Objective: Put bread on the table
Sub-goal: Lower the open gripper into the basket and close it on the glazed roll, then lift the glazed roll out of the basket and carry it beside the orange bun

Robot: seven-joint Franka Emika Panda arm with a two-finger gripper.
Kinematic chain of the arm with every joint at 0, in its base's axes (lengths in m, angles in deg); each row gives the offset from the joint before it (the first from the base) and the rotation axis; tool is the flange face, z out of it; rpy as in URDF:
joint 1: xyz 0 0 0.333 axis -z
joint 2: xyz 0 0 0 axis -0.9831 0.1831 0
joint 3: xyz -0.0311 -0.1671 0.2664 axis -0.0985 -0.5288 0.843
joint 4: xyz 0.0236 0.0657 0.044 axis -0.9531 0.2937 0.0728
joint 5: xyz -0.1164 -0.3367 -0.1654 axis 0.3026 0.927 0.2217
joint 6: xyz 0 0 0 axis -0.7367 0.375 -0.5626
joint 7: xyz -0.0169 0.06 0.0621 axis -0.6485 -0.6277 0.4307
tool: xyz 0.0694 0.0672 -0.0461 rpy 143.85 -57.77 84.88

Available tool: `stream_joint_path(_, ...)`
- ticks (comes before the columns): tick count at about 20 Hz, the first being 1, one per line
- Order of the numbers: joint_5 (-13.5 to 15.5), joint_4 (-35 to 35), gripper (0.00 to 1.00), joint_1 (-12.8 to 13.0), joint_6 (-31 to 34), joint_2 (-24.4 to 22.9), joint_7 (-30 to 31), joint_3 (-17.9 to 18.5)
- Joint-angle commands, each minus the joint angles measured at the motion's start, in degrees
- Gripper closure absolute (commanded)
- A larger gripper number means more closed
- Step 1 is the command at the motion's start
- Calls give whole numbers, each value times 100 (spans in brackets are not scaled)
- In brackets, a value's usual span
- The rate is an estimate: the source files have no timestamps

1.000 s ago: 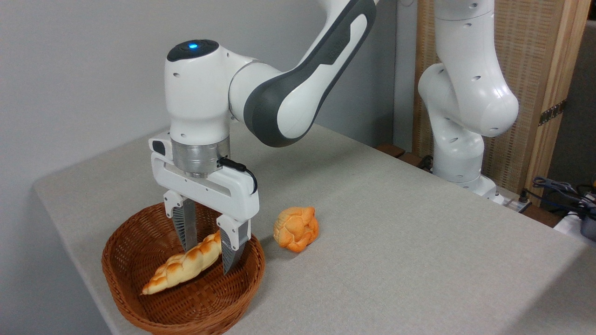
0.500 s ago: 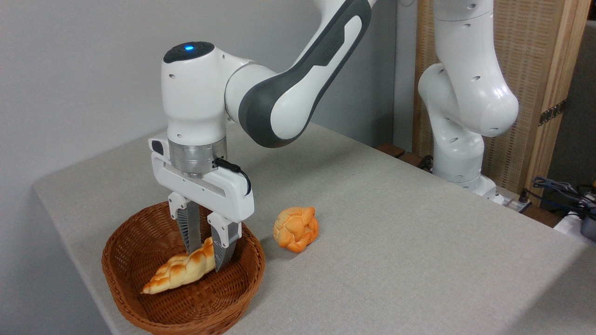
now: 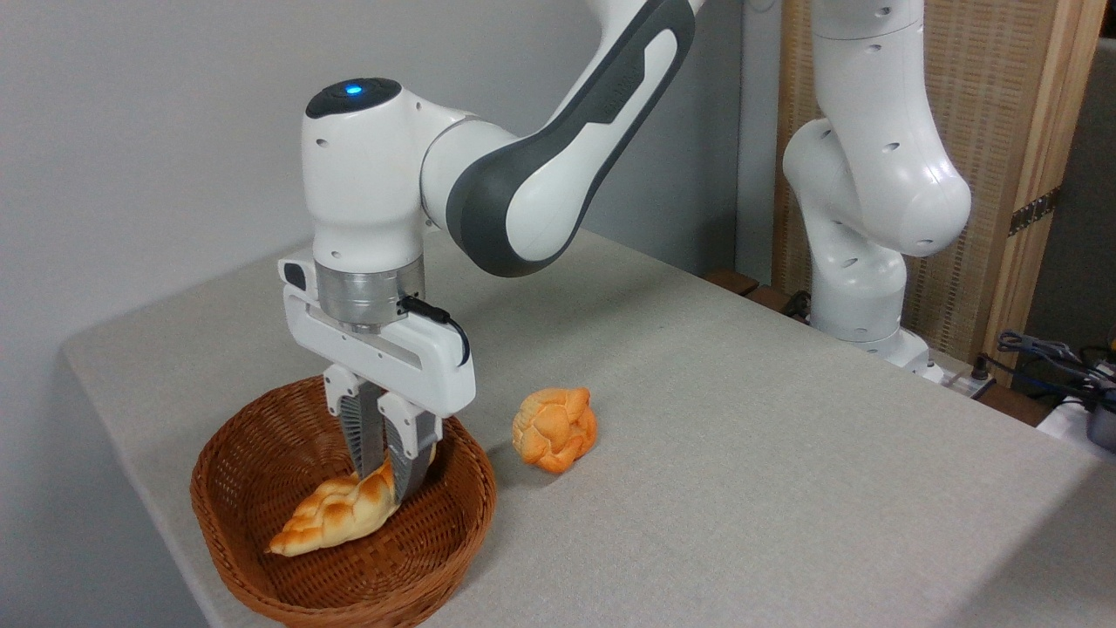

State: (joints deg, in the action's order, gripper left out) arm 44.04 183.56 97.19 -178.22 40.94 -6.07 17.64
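The long braided loaf of bread [image 3: 336,516] is pale golden with orange-brown toasted bumps, and it lies in a reddish-brown woven wicker basket [image 3: 261,541] with a checkered weave. The small round knotted bun [image 3: 554,429] is a stronger orange with paler creases, set against the plain light grey-beige, cloth-textured table [image 3: 741,453]. The white end effector [image 3: 385,475] has dark grey ribbed fingers [image 3: 370,436], and the glossy white robot arm [image 3: 523,174] carries a dark grey panel and a small blue light.

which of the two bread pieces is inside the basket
The long braided bread, pale golden with pointed ends, lies in the wicker basket, pinched by the tool. The small round orange bun sits outside on the table.
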Motion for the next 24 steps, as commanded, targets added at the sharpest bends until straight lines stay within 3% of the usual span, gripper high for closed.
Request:
stream_joint_path(1, -65, -8, 100, 1, -49, 38, -37, -18)
stream_joint_path(7, -30, -86, 100, -8, -40, -67, -3, -10)
stream_joint_path(16, 40, -526, 100, -43, 716, -515, 15, 43)
stream_joint_path(24, -4, -518, 96, -104, 2041, -1218, -37, 113)
